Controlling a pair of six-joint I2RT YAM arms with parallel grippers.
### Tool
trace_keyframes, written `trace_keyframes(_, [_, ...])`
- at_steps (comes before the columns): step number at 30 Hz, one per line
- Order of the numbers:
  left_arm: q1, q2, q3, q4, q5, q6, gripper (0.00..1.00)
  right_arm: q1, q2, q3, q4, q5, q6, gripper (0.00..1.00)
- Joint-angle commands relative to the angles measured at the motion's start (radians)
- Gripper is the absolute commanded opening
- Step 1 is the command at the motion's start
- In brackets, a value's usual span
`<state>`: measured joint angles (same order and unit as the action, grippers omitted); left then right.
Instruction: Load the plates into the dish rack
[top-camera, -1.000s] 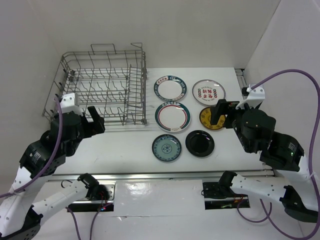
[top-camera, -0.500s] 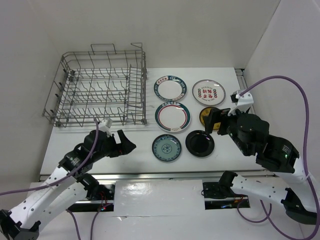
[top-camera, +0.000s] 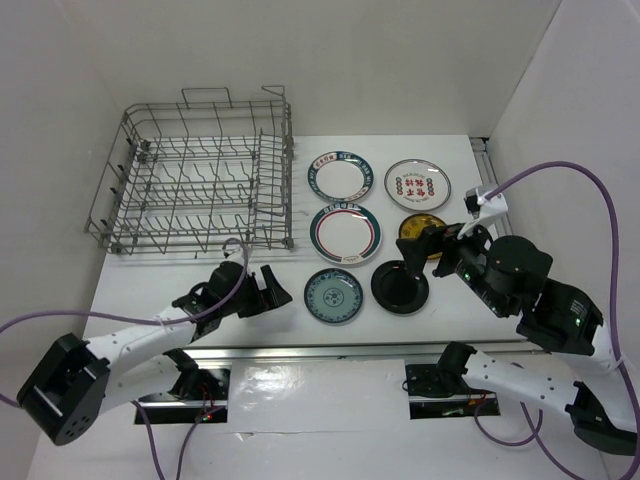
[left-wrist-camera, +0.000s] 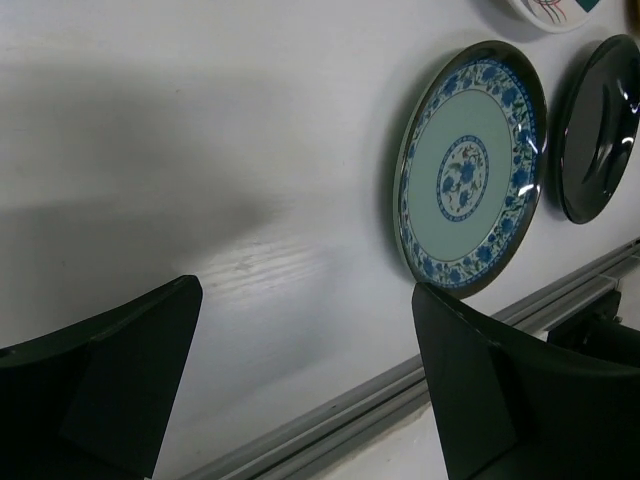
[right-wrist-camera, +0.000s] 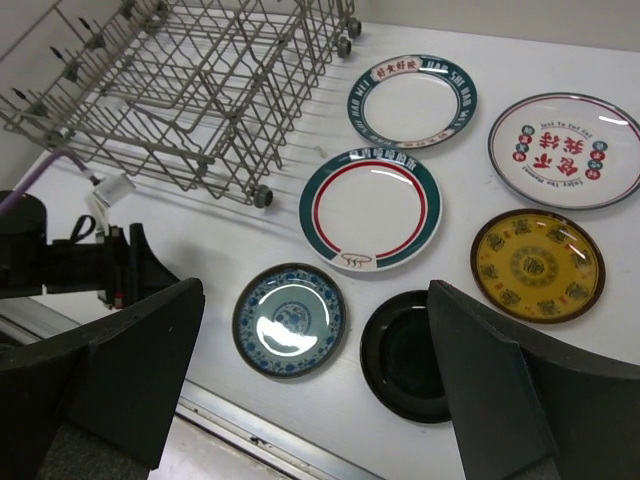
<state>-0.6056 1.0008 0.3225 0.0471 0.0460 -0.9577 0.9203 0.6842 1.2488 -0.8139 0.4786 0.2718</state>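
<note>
Top view: pale teal plate (top-camera: 333, 296) lies by the near edge of the worktop (top-camera: 140, 275), just right of the left end effector (top-camera: 270, 290), which is released; dish rack (top-camera: 200, 180) at the far left corner. Left wrist view: plate ahead and to the right, untouched. Right wrist view: right end effector (right-wrist-camera: 315, 290) released, hovering higher; left arm judged nearer.

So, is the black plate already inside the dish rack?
No, the black plate lies flat on the table, well apart from the dish rack.

yellow plate (top-camera: 418, 227) half-hidden (top view), black plate (left-wrist-camera: 600, 130) cropped
</note>
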Motion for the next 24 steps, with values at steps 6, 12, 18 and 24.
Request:
trace_keyframes(6, [-0.051, 0.228, 0.024, 0.315, 0.006, -0.036, 0.97, -0.012, -0.015, -0.003, 0.059, -0.023, 0.009, 0.99])
trace_keyframes(12, [-0.082, 0.407, 0.024, 0.509, 0.055, -0.079, 0.84, -0.012, -0.006, -0.022, 0.07, -0.023, 0.009, 0.99])
trace_keyframes(18, [-0.092, 0.558, 0.024, 0.608, 0.087, -0.118, 0.67, -0.012, 0.005, 0.001, 0.05, -0.034, 0.009, 0.99])
trace_keyframes(24, [-0.102, 0.608, 0.036, 0.645, 0.097, -0.118, 0.67, -0.012, -0.005, -0.008, 0.05, -0.034, 0.009, 0.99])
